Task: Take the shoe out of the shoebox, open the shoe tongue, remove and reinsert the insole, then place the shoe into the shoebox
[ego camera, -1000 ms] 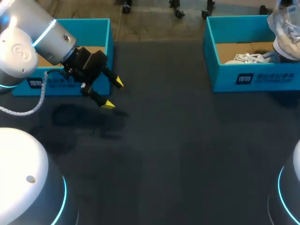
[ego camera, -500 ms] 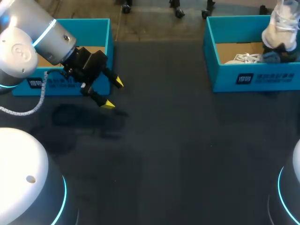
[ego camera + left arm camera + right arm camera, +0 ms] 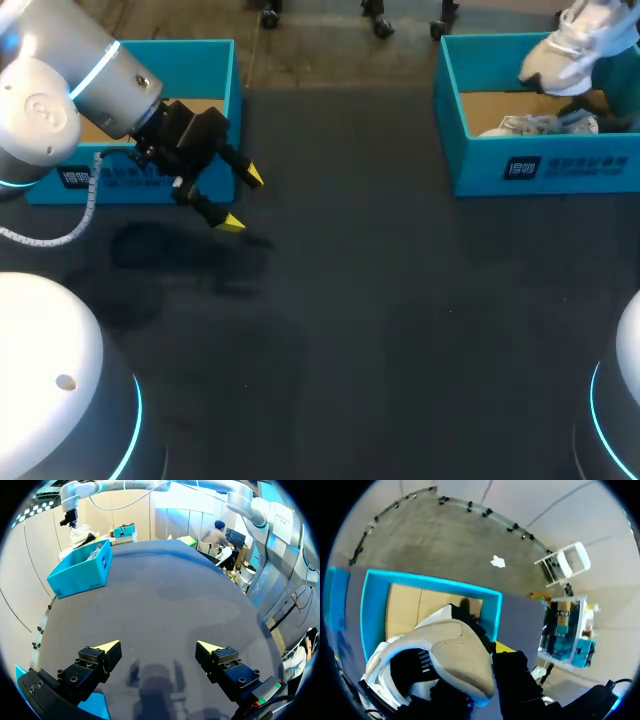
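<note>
We found the right pincer (image 3: 475, 672) clamped on the white shoe (image 3: 572, 45) at its heel end. In the right wrist view one yellow tip (image 3: 500, 647) showed against the shoe's side. The opposite finger was hidden behind the shoe.

The shoe hung tilted in the air, clear of the shoebox (image 3: 540, 165), with its toe lower than the heel. The shoebox, teal with a brown cardboard floor, stood open directly under this pincer. A second shoe (image 3: 535, 125), also white, lay on the box floor close to the front wall.

The left pincer (image 3: 241, 200) had its fingers wide apart with nothing between them. It hung above the dark bench (image 3: 350, 320), and its shadow was visible on the surface under it. A second teal box (image 3: 200, 60) stood just beside this pincer, behind it. In the left wrist view the shoebox sat well apart from the left pincer, far ahead of it across the bench and off toward one side.
</note>
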Controlling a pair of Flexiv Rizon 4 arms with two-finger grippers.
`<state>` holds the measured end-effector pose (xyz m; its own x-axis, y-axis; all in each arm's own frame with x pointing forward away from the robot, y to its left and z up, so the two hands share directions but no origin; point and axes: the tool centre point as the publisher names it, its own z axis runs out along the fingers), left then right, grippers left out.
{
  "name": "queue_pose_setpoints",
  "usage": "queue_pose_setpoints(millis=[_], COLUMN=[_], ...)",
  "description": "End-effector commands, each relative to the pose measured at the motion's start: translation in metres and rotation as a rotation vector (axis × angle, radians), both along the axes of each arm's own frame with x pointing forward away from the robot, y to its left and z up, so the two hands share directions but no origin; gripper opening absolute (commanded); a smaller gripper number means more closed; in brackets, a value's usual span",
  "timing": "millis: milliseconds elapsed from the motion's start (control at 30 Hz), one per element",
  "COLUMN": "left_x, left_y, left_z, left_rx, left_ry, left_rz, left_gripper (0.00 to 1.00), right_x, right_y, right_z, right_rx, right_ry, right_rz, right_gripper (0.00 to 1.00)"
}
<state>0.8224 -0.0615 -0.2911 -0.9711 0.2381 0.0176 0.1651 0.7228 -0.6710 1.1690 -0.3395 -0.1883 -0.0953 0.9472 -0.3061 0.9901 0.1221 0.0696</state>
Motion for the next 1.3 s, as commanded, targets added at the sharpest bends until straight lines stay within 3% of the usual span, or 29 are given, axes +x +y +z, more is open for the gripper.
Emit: queue_pose_setpoints(millis=[33, 300, 767, 1300], left_x=[-0.001, -0.001, -0.001, -0.001], left_y=[0.000, 0.000, 0.000, 0.000], left_z=[0.000, 0.000, 0.000, 0.000], left_rx=[0.002, 0.002, 0.002, 0.002], left_ry=[-0.001, -0.001, -0.001, -0.001], left_rz=[0.000, 0.000, 0.000, 0.000], left_gripper=[1.00, 1.00, 1.00, 1.00], right_x=[-0.022, -0.028, -0.049, -0.049], right_y=[0.001, 0.001, 0.003, 0.003], right_z=[0.001, -0.001, 0.002, 0.002], right_rx=[-0.005, -0.011, -0.029, -0.029], right_ry=[-0.062, -0.118, -0.128, -0.128], right_rz=[-0.115, -0.340, -0.642, -0.642], right_gripper=[0.00, 0.00, 0.00, 0.00])
